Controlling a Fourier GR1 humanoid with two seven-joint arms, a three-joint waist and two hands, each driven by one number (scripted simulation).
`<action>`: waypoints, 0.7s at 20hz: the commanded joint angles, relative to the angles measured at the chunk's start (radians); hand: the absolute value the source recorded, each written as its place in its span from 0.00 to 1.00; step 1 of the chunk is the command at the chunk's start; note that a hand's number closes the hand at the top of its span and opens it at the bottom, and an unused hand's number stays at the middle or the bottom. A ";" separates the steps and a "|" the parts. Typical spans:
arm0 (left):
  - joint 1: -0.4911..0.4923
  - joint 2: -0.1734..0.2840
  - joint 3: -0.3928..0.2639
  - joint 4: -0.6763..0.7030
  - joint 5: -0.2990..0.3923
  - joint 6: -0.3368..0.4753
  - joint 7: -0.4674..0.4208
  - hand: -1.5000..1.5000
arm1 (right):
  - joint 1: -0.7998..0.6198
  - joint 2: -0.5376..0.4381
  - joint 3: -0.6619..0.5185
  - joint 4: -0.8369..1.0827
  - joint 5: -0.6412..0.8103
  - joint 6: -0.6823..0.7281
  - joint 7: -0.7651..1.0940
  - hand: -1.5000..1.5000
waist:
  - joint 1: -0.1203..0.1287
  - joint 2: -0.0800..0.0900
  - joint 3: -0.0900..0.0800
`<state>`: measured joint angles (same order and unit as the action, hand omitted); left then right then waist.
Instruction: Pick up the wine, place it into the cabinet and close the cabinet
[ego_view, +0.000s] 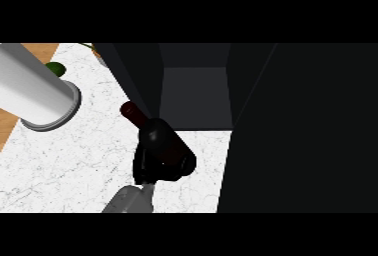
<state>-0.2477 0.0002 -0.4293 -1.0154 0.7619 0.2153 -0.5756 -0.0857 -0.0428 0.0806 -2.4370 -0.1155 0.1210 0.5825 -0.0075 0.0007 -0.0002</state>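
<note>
- Clearly the carrying step is in hand: a black hand (164, 155) is curled round the wine bottle (133, 111), whose dark red neck sticks out above the fingers, just in front of the cabinet (196, 95).
- Which arm this is I judge from where it shows: the grey forearm (129, 199) comes up from the lower edge, left of the middle, so it looks like the left hand. The other hand is not to be seen.
- The cabinet stands open, with a grey floor inside and a dark side wall on the left; the bottle's neck lies right against that wall's edge.
- Next, I judge, the bottle has to go forward and a little right, past the side wall, onto the grey floor; then the door must be shut.
- A large dark panel (303, 130) fills the right side and narrows the way in.
- On the white counter (66, 165), well to the left, a white cylinder (33, 90) stands, with something green (55, 68) behind it.
</note>
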 joint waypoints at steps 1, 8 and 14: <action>-0.017 0.000 -0.010 -0.025 0.008 0.043 0.024 1.00 | -0.033 -0.011 -0.057 0.044 -0.085 0.016 -0.022 0.00 | 0.005 -0.001 0.000; -0.095 0.000 -0.119 0.085 0.118 0.056 -0.122 1.00 | 0.042 -0.015 -0.052 -0.031 -0.102 0.033 -0.015 0.00 | 0.000 -0.001 0.000; -0.316 0.000 -0.084 0.349 0.232 0.005 -0.180 1.00 | 0.055 -0.006 -0.010 -0.026 -0.062 0.041 -0.038 0.00 | -0.012 0.002 -0.001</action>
<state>-0.4760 0.0001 -0.4985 -0.7615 0.9354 0.2211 -0.7200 -0.0489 -0.0360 0.0811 -2.4177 -0.1414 0.1508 0.5276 -0.0136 0.0020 -0.0004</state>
